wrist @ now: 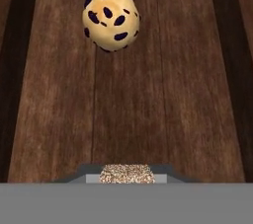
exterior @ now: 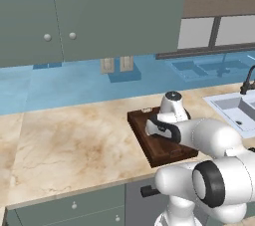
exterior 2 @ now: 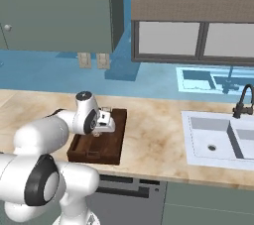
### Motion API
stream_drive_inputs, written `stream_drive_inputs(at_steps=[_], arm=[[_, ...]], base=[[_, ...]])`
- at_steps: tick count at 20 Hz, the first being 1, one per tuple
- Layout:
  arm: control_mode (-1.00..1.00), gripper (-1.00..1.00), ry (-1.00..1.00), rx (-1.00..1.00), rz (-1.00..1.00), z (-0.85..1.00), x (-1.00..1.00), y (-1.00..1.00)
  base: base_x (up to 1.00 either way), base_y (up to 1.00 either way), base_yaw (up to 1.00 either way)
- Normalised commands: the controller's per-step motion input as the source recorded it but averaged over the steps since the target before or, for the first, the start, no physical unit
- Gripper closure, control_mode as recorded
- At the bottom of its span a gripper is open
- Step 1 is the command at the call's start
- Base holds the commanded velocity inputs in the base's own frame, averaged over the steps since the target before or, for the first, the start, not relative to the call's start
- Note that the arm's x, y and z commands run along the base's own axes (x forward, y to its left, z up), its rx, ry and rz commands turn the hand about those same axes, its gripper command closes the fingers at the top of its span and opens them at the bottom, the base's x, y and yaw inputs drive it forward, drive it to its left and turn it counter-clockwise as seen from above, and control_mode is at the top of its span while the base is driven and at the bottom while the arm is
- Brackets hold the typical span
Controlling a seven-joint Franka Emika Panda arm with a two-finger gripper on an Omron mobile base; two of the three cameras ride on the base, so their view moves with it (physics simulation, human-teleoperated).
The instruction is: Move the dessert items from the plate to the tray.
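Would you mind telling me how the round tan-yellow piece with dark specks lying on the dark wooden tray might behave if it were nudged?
The round tan-yellow speckled piece looks domed, so it may roll or wobble rather than slide. It seems small against the dark brown wooden tray, probably light. The tray's raised sides should likely stop it.

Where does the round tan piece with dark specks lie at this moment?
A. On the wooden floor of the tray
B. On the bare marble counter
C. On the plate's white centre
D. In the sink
A: in the hand view the speckled piece rests on the dark wood-grain floor of the tray, between its raised sides.
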Motion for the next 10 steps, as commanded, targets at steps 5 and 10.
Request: stream_drive_inputs(at_steps=[5,10], arm=[[-1.0,1.0,0.0,0.0,0.0,-0.23,0.0,0.0],[-1.0,1.0,0.0,0.0,0.0,-0.15,0.0,0.0]], base=[[0.0,0.0,0.0],[0.0,0.0,0.0]])
